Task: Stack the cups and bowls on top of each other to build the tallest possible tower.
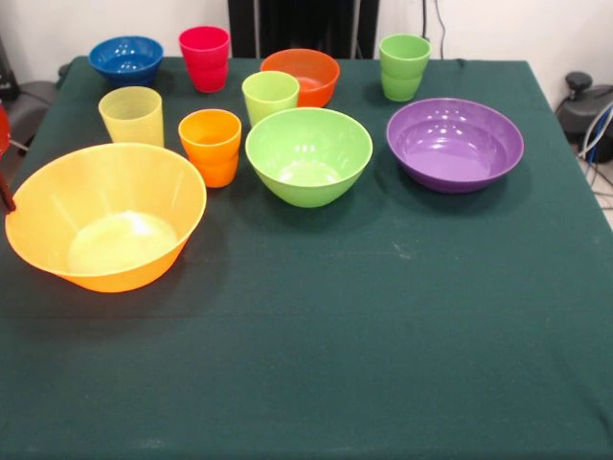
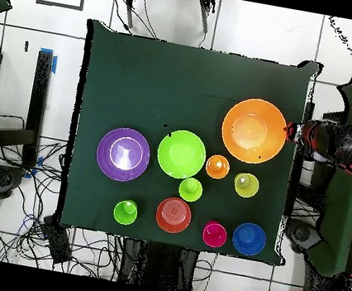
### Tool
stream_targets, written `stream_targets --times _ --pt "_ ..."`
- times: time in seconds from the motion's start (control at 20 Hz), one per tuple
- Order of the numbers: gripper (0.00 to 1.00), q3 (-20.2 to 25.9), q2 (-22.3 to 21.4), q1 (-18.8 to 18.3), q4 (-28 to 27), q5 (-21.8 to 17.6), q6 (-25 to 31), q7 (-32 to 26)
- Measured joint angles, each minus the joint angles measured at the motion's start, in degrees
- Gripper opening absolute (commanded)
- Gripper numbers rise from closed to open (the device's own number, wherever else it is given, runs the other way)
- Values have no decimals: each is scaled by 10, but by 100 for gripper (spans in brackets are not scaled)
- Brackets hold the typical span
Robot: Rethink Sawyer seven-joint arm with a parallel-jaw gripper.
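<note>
All pieces stand apart on the green table. The very large orange bowl point(image 1: 144, 153) point(image 2: 253, 131) is at the front view's left. By it are the lime green bowl point(image 1: 308, 155) point(image 2: 181, 154), purple bowl point(image 1: 455, 144) point(image 2: 122, 154), orange-red bowl point(image 1: 305, 75) and blue bowl point(image 1: 125, 57). The cups are yellow point(image 1: 132, 115), orange point(image 1: 211, 144), lime green point(image 1: 270, 96), darker green point(image 1: 403, 65) and red point(image 1: 205, 57). My gripper point(image 2: 293, 133) point(image 1: 6, 192) is at the large orange bowl's outer rim, mostly cut off in the front view.
The red arm point(image 2: 342, 152) reaches in from beyond the table's side edge. The table cloth point(image 1: 383, 335) spreads out before the bowls. Cables and stands lie on the floor around the table.
</note>
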Motion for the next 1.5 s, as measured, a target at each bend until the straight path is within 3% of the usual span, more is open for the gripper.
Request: stream_targets --times 1.5 --pt "100 0 -8 0 22 0 0 0"
